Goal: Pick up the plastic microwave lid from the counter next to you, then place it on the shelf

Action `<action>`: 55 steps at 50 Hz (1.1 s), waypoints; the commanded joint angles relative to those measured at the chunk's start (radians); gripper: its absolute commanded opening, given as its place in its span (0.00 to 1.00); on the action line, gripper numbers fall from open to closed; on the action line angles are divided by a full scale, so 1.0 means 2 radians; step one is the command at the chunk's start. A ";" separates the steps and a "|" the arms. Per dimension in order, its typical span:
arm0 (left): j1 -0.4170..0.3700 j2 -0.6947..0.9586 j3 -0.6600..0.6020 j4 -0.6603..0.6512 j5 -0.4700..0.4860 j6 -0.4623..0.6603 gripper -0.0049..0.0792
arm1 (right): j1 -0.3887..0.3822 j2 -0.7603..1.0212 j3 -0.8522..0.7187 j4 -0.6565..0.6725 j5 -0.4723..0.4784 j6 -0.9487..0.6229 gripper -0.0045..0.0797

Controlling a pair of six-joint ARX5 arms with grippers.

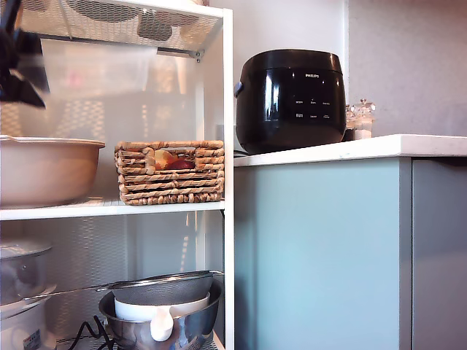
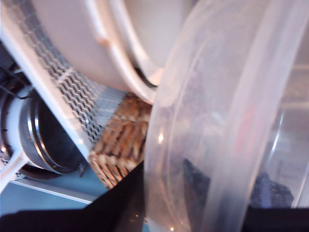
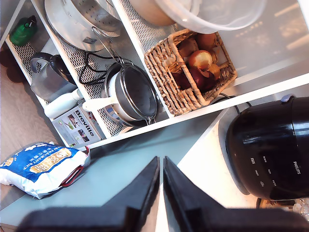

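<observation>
My first gripper (image 2: 145, 212) clamps the rim of the plastic microwave lid (image 2: 217, 121), holding it inside the shelf (image 1: 228, 109) above the wicker basket (image 1: 170, 173). Tilted, the lid risks catching the beige bowl (image 1: 44, 169) alongside. My second gripper (image 3: 161, 193) hangs closed, empty.

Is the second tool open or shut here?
Shut. In its wrist view my second tool has both black fingers pressed together, holding nothing.

plastic microwave lid (image 2: 227, 125) blurred, cut off by frame edges, my first gripper's fingertips hidden behind it
</observation>
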 commanded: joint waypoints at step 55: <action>0.008 0.143 0.141 -0.014 -0.104 -0.061 0.08 | 0.001 0.002 0.002 0.002 -0.012 0.028 0.04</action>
